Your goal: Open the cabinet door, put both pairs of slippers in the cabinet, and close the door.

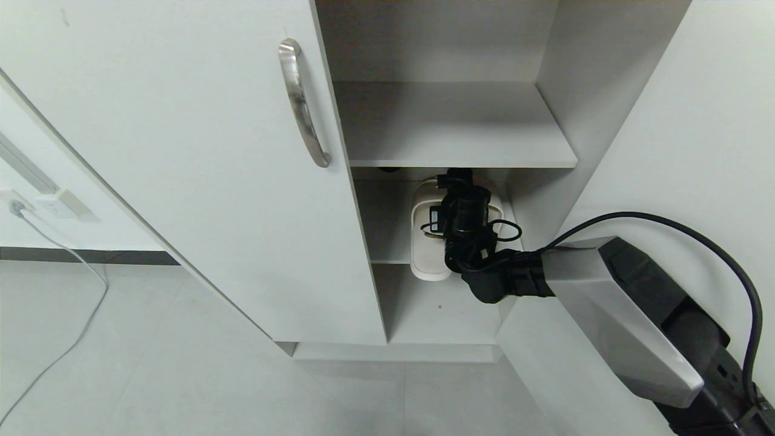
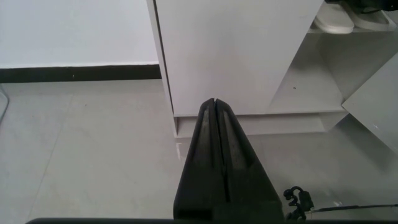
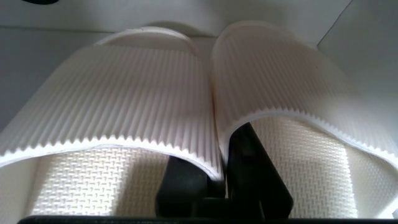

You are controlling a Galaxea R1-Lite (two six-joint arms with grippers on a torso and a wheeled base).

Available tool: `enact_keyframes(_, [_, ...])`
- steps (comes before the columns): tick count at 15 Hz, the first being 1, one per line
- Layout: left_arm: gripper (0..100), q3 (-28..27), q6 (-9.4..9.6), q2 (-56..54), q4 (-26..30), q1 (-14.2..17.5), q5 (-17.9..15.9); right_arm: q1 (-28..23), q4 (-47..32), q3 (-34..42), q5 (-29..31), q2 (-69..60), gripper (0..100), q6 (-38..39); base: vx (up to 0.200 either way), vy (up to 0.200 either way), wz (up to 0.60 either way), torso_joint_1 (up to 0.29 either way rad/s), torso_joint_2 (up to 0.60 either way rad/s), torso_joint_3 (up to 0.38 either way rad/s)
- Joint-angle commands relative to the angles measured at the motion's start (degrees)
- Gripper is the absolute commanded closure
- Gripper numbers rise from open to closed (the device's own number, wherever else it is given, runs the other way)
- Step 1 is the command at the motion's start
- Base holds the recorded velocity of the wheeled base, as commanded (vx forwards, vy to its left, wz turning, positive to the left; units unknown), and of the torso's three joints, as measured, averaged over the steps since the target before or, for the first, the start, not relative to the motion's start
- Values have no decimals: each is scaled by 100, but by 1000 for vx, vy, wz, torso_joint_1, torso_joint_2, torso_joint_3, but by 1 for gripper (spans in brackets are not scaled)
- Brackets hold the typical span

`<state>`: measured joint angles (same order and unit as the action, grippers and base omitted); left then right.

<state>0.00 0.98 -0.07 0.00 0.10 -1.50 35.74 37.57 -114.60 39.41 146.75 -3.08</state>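
Left gripper (image 2: 214,124), fingers pressed together, hangs over the floor in front of the cabinet (image 1: 593,91). Right gripper (image 3: 222,171) pinches the white slippers (image 3: 124,93) by their inner straps on the cabinet's lower shelf (image 1: 387,236). Heels overhang, so push deeper before you release. Count: two slippers, one pair.

No text, number or sign can be read anywhere. A small pale patch (image 1: 434,216) on the wrist housing just behind the right gripper (image 1: 455,178) may be a label, too small to read.
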Motion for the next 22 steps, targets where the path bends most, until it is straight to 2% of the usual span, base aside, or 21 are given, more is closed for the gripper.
enact_keyframes(1, [100,0,-1,7,0,-1,1,3,-4,1,-4,3,100,1,0,0,0,0,0,0])
enact_keyframes(9, [100,0,-1,7,0,-1,1,20,5,1,-4,82,100,27,0,0,0,0,0,0])
enact_keyframes(10, [100,0,-1,7,0,-1,1,20,5,1,-4,82,0,27,0,0,0,0,0,0])
enact_keyframes(14, [100,0,-1,7,0,-1,1,73,110,35,14,-6,0,27,0,0,0,0,0,0])
enact_keyframes(17, [100,0,8,7,0,-1,1,187,558,1335,31,-727,0,1,0,0,0,0,0,0])
enact_keyframes(22, [100,0,8,7,0,-1,1,381,1367,2583,67,-1105,0,1,0,0,0,0,0,0])
